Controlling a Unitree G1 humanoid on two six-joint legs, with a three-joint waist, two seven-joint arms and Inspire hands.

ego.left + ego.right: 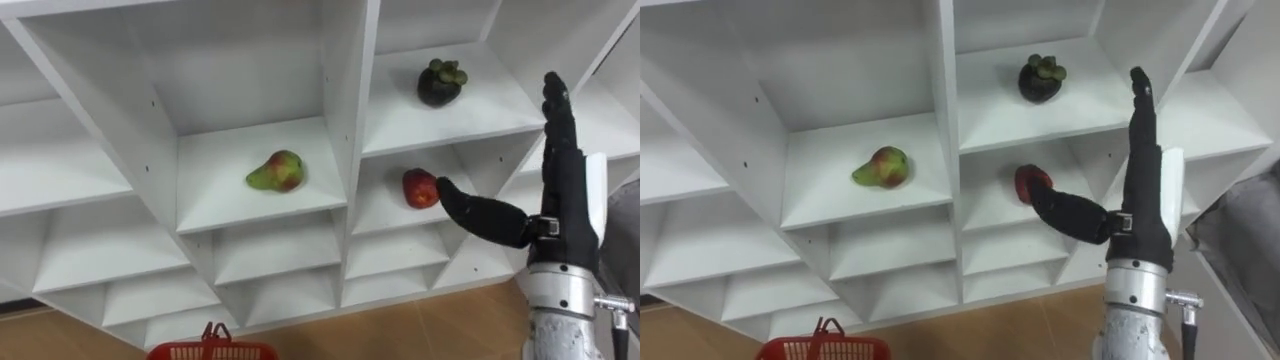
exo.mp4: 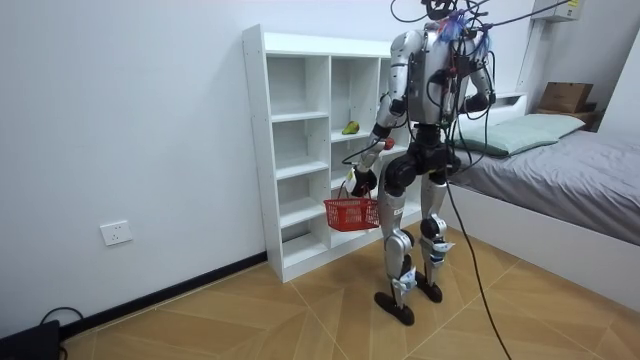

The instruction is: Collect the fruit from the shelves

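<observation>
While the robot is standing before the white shelf unit (image 1: 340, 120) with a red basket (image 1: 190, 351) hanging from its left hand (image 2: 361, 182), fingers curling round the handle, its right hand (image 1: 568, 190) is pointing upward at the right of the frame, fingers straight, thumb stretching left to the edge of a red apple (image 1: 420, 187). A mangosteen (image 1: 442, 82) is sitting in the compartment above the apple, and a green-and-red pear (image 1: 276, 171) is lying in the centre compartment.

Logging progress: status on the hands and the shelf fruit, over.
Right hand open, thumb beside round red fruit on white shelf. Left hand carrying red plastic basket. Nothing in the way.
</observation>
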